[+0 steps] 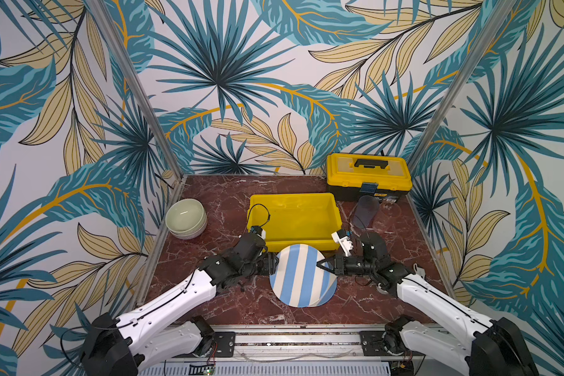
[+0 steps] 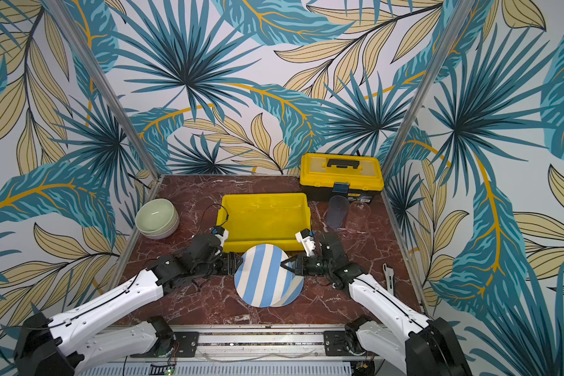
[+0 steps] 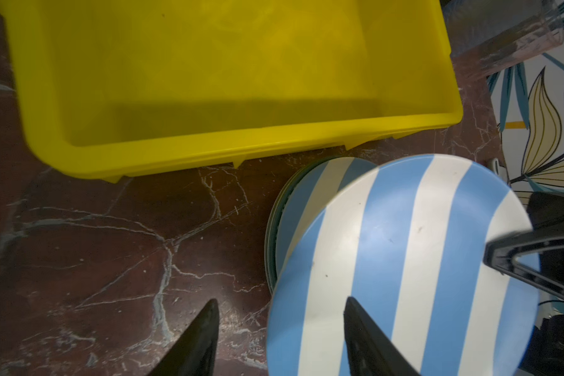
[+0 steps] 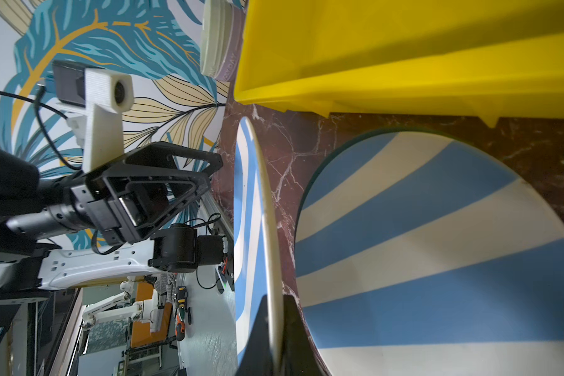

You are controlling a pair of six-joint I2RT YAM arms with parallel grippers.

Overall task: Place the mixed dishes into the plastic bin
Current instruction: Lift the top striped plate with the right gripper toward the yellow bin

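Dark red marble covers the table (image 1: 215,201), with leaf-print walls around it. Near its middle the upper striped plate (image 1: 298,273) hangs tilted above the lower striped plate (image 4: 437,244), which lies flat just in front of the yellow plastic bin (image 1: 293,196). The right hand (image 4: 275,332) pinches the raised plate's rim, fingers tight on both faces. The left hand (image 3: 280,301) stands wide at the opposite rim, one finger over the plate and one beside it, gripping nothing. Stacked bowls (image 1: 185,218) sit far left. Two tumblers (image 1: 366,211) are right of the bin, before the yellow toolbox (image 1: 368,175).
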